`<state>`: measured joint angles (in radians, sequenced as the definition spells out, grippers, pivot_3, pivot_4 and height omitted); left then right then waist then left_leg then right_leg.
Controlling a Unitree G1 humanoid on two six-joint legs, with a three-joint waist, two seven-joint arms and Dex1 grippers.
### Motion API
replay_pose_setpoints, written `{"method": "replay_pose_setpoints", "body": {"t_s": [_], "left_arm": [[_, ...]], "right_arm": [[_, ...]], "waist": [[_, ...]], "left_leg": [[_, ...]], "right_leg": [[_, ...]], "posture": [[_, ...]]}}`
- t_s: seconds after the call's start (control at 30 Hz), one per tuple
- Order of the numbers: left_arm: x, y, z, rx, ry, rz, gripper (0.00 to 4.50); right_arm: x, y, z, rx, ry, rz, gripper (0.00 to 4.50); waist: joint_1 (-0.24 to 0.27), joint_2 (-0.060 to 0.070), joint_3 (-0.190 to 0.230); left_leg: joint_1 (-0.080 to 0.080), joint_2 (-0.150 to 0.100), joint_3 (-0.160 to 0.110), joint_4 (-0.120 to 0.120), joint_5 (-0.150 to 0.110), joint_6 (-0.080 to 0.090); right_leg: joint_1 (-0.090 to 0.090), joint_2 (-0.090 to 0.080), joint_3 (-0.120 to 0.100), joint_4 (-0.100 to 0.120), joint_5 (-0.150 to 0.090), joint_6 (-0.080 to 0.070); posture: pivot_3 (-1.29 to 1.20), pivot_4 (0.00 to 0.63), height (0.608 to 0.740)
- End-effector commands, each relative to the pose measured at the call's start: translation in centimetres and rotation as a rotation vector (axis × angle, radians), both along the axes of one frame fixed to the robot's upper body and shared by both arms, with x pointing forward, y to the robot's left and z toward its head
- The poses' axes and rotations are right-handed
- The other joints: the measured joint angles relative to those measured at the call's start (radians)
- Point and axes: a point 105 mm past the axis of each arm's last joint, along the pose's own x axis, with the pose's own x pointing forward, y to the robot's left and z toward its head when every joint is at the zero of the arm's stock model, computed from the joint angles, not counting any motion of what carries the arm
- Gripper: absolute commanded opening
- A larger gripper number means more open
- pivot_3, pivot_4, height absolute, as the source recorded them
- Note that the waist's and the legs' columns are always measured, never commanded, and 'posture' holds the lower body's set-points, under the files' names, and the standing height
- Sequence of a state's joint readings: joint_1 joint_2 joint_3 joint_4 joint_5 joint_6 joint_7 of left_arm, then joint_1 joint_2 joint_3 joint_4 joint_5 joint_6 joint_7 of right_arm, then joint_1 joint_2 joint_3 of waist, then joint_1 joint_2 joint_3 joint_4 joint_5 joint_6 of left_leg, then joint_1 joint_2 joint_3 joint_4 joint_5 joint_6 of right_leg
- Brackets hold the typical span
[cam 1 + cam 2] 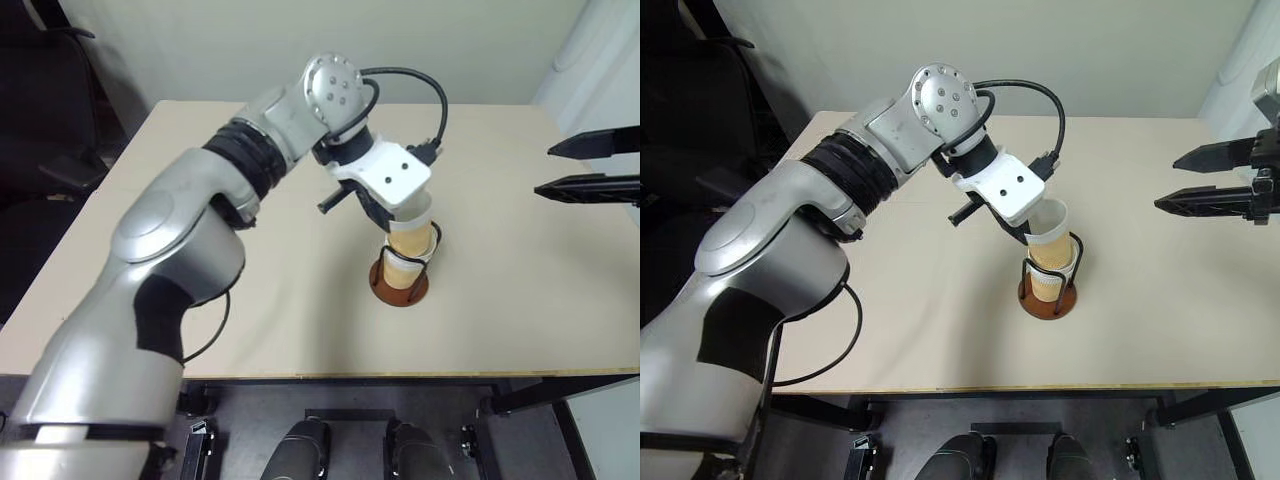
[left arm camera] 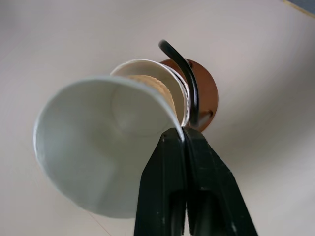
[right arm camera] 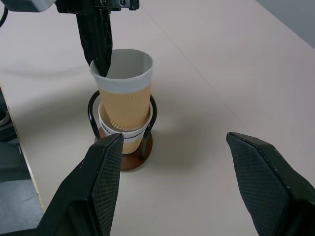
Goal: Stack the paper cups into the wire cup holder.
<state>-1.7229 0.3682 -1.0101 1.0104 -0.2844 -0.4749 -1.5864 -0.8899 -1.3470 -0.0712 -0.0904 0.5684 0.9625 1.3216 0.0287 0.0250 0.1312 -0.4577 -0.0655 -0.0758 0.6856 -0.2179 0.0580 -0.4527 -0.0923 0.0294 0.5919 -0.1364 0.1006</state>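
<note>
The wire cup holder (image 3: 136,158) stands on its round reddish-brown base right of the table's middle, with a paper cup (image 3: 120,136) seated inside its black ring. A second tan paper cup (image 3: 124,96) is nested partway into that one and rises above the ring, tilted slightly. My left gripper (image 2: 181,132) reaches down from above and is shut on this upper cup's white rim, one finger inside and one outside. Well off to the right of the holder, my right gripper (image 1: 1188,180) hovers open with nothing between its fingers (image 3: 106,167).
The beige table (image 1: 300,310) carries just the holder and cups. Its front edge runs some way below the holder. A dark chair (image 1: 40,110) stands beyond the table's left side, and a pale wall lies behind.
</note>
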Motion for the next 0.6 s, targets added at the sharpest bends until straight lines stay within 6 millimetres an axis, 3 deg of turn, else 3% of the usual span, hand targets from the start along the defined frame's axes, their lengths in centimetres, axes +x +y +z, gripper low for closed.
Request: {"method": "replay_pose_setpoints", "body": {"t_s": [0.03,0.23,0.33,0.6], "left_arm": [[-0.2,-0.1,1.0,-0.016,-0.016,-0.025,1.32],[-0.3,-0.3,1.2,-0.043,-0.014,-0.031,3.54],[-0.1,0.0,2.5,-0.126,0.013,0.015,4.49],[1.9,4.6,4.2,-0.420,0.181,0.246,4.49]], "right_arm": [[-0.9,0.0,1.6,-0.005,-0.068,0.004,3.38],[-1.1,0.0,1.0,-0.017,-0.050,0.005,3.38],[-0.9,0.1,0.7,-0.025,-0.052,0.007,3.38],[0.7,0.8,-0.8,-0.006,-0.098,0.002,3.38]], "waist": [[0.000,0.000,0.000],[0.001,0.000,0.000],[0.001,0.000,0.000],[-0.006,0.001,0.000]], "left_leg": [[0.000,0.000,0.000,0.000,0.000,0.000],[0.000,0.000,0.000,0.000,-0.001,0.000],[0.000,0.000,0.000,0.000,-0.001,0.000],[0.002,0.001,0.001,-0.001,0.000,0.000]], "right_leg": [[0.000,0.000,0.000,0.000,0.000,0.000],[0.000,0.000,0.000,0.000,0.000,0.002],[0.000,0.000,0.001,0.000,0.000,0.002],[0.000,0.001,0.001,0.001,0.000,0.002]], "posture": [[0.00,0.150,0.740],[0.00,0.150,0.740],[0.00,0.150,0.740],[0.00,0.150,0.740]]}}
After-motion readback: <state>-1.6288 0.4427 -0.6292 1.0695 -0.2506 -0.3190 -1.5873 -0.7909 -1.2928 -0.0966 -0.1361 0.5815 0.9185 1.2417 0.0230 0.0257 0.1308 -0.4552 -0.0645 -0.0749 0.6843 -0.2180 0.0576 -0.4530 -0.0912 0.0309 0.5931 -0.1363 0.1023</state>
